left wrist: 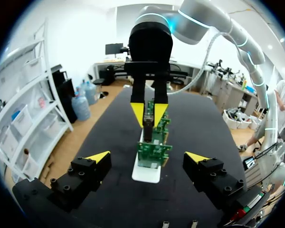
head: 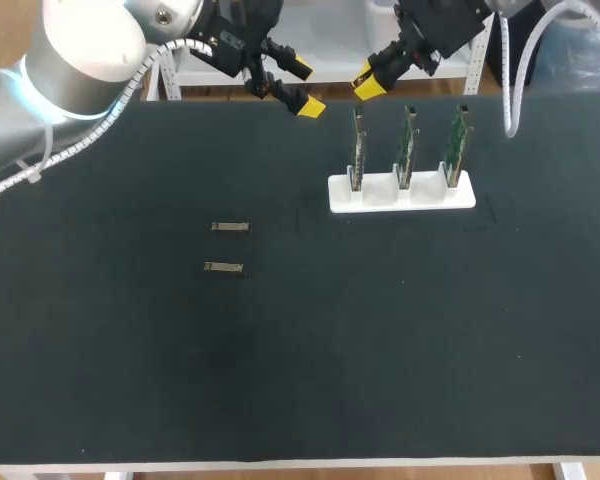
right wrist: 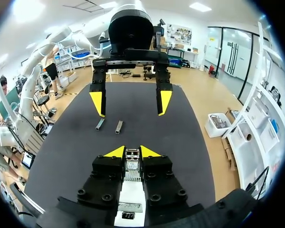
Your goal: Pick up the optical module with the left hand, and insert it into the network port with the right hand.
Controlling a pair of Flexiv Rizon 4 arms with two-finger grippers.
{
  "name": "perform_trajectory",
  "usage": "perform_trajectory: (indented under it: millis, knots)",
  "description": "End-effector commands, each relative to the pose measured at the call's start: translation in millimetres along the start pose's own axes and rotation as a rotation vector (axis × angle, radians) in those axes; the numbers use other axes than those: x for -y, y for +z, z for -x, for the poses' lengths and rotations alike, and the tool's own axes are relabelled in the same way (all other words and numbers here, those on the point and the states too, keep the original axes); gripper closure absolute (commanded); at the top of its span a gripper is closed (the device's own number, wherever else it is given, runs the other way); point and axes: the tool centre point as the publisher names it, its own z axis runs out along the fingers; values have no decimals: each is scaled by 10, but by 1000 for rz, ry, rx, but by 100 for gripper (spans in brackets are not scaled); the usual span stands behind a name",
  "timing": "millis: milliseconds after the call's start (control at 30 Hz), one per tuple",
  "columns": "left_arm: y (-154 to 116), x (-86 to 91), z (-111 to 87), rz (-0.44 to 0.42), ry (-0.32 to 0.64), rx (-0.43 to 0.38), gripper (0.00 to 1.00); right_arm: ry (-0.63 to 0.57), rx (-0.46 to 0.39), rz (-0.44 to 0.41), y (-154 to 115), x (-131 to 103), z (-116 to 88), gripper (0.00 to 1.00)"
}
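My right gripper [right wrist: 131, 153] is shut on a small metal optical module [right wrist: 131, 166], held between its yellow tips. In the head view this gripper [head: 366, 84] hangs at the table's far edge, just behind the white rack [head: 400, 194] of three upright green boards [head: 405, 150]. My left gripper [head: 304, 88] stands open and empty at the far edge, to the left of the rack. From the left wrist, its own gripper [left wrist: 147, 157] faces the rack [left wrist: 146, 174] end-on, with the right gripper [left wrist: 149, 113] above the boards. Two more optical modules [head: 230, 227] [head: 224, 267] lie on the mat.
The black mat [head: 380, 350] covers the whole table. The two loose modules [right wrist: 100, 124] [right wrist: 118, 127] lie side by side left of centre, well apart from the rack. The table's front edge [head: 300, 465] runs along the near side.
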Motion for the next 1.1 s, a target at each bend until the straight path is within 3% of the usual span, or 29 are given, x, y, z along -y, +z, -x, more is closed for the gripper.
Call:
perform_trajectory:
  millis: [33,1100]
  knots:
    - [-2,8,0,2,0,-2,0,-2,0,4,2,0,-10,100]
    - [-2,8,0,2,0,-2,0,3,-16,16,40,-28,-37,100]
